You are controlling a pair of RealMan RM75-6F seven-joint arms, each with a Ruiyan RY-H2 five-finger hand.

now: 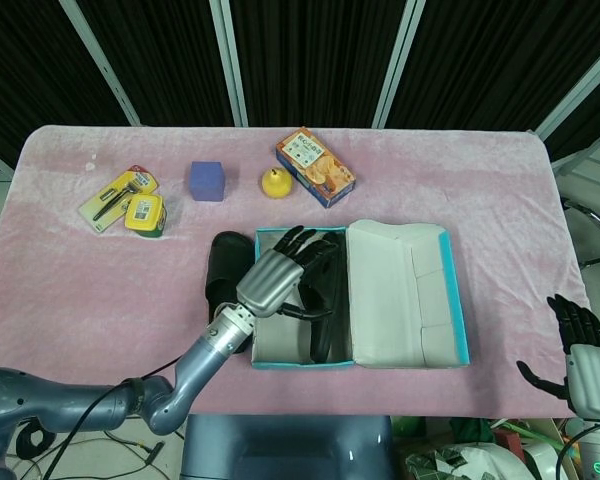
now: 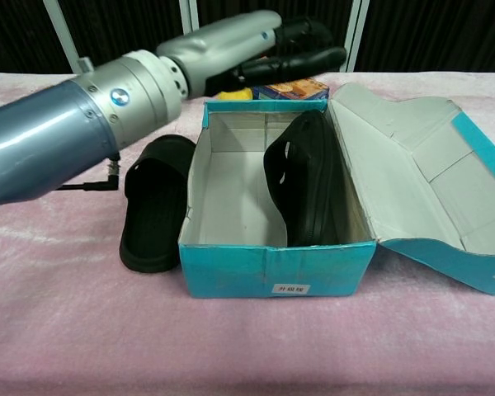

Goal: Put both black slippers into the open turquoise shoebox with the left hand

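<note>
- Pink fuzzy table cover, spread across the whole tabletop, a bit blotchy.
- Turquoise shoebox, white inside, lid flopped open to the right, small label on the front wall.
- Left hand hovering over the box's left half, dark fingers spread out and pointing away, holding nothing as far as visible.
- Black slipper in the box, standing on its side edge against the right inner wall, smooth rubbery look with a wide strap.
- Second black slipper, lying flat on the cloth just beside the box's left wall, sole down.
- Right hand way off at the table's right edge, fingers loosely apart, empty.
- Snack box, blue cube, yellow toy lined up near the back.
</note>
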